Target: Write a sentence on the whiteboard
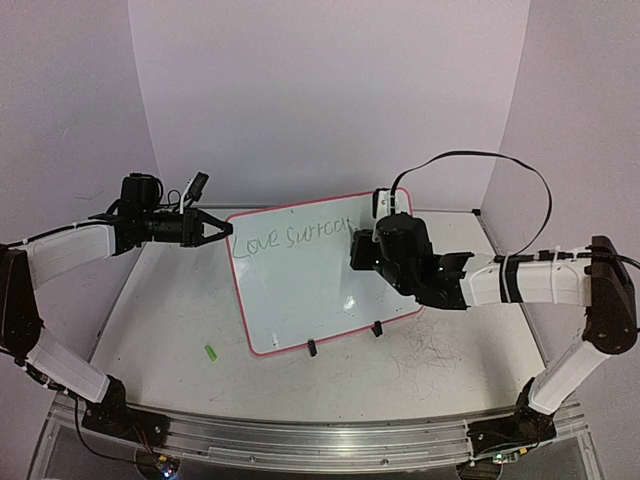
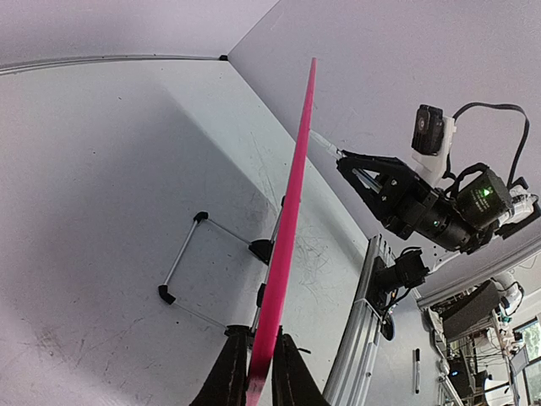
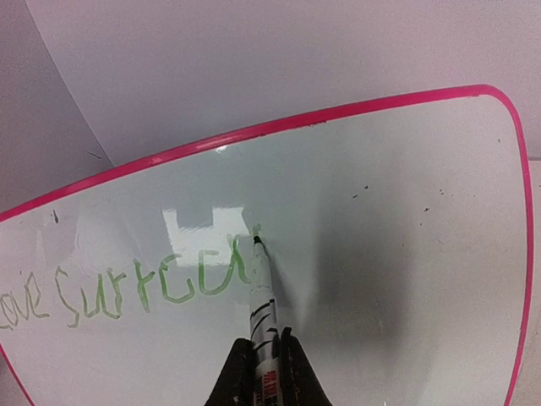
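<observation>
The whiteboard with its pink rim stands tilted on two black clip feet. My left gripper is shut on its upper left corner; the left wrist view shows the pink edge pinched between the jaws of that gripper. My right gripper is shut on a white marker whose tip touches the board at the end of the green sentence. The lettering runs in one line along the top of the board. From above, the right gripper hides most of the marker.
A small green cap lies on the table in front of the board's left side. Faint grey scribble marks cover the table at the front right. An aluminium rail runs along the near edge. White walls close in behind and on both sides.
</observation>
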